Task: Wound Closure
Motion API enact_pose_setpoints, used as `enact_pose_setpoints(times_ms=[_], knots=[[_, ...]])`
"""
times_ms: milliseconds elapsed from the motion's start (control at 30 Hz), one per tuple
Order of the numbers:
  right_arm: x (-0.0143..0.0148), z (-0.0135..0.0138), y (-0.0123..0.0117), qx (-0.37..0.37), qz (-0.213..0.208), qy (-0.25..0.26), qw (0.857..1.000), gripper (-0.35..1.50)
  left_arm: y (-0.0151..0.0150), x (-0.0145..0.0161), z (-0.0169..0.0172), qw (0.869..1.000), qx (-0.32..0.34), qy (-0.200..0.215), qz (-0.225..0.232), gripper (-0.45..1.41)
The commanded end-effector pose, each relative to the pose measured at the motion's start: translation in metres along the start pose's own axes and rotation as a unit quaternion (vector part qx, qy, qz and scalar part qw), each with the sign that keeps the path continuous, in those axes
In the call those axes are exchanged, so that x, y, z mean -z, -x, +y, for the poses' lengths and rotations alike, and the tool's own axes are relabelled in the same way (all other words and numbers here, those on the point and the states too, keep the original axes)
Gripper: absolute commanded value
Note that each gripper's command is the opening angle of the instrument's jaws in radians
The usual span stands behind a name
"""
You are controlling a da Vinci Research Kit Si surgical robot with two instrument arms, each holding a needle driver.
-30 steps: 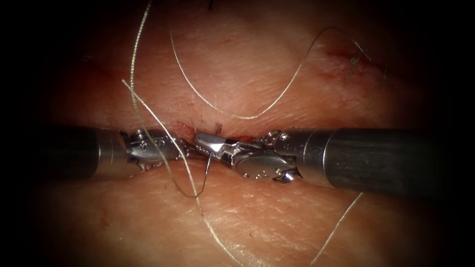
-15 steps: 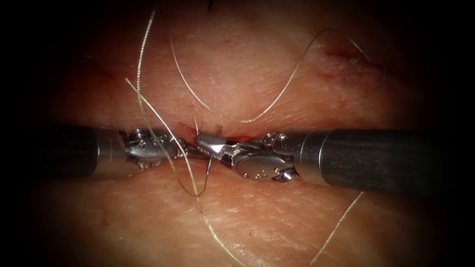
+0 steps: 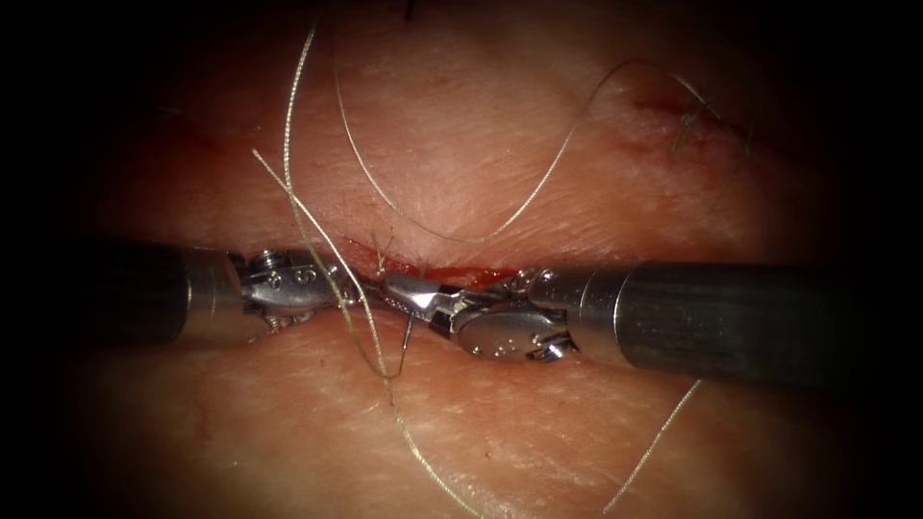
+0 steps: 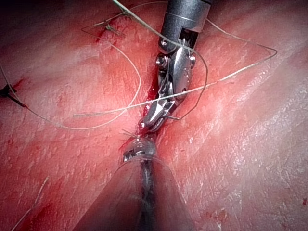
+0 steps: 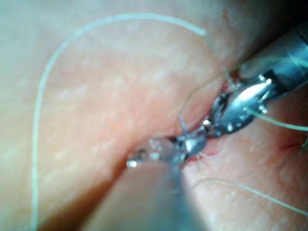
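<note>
The cut (image 3: 476,274) runs across the tissue (image 3: 538,432) in the endoscope view, and both tools lie along it, tip to tip. My right tool (image 3: 404,291) (image 4: 153,121) (image 5: 186,144) is shut on a thin dark needle (image 3: 405,338) (image 4: 172,116) near its tail. That short end points over the cut's lower edge; the rest of its curve is hidden at the cut. My left tool (image 3: 351,288) (image 4: 137,150) (image 5: 211,126) has its tip in the cut, touching the right tool's tip. Pale thread (image 3: 452,231) loops over the upper tissue and crosses the left tool.
An earlier stitch with dark cut ends (image 3: 687,120) (image 4: 110,28) sits at the upper right of the tissue. Red fluid (image 3: 461,272) lines the cut by the right tool. Another thread strand (image 3: 654,442) trails below the right shaft (image 3: 731,312).
The right tool has sunk slightly lower into the cut. The long thread strand at the upper left has swung right, and the loop below the tool tips has drawn smaller.
</note>
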Motion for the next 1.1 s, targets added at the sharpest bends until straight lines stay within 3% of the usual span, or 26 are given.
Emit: enact_pose_setpoints(times_ms=[33, 200, 567, 1100], knots=[[-0.0006, -0.0006, 0.0002, 0.000, 0.001, 0.000, 1.000, -0.35, 0.0003, -0.0009, 0.0001, 1.000, 0.000, 0.001, 0.000, -0.13], [-0.0006, 0.0003, -0.0003, -0.004, 0.002, 0.009, 1.000, -0.35, 0.0002, -0.0008, 0.0001, 1.000, 0.001, 0.002, 0.000, -0.13], [-0.0002, 0.0058, -0.0022, 0.011, 0.002, 0.039, 0.999, -0.35, 0.0002, -0.0008, 0.0001, 1.000, 0.001, 0.002, 0.000, -0.13], [-0.0006, 0.0087, -0.0004, -0.014, 0.004, 0.054, 0.998, -0.35, 0.0001, -0.0009, 0.0001, 1.000, 0.001, 0.001, 0.000, -0.13]])
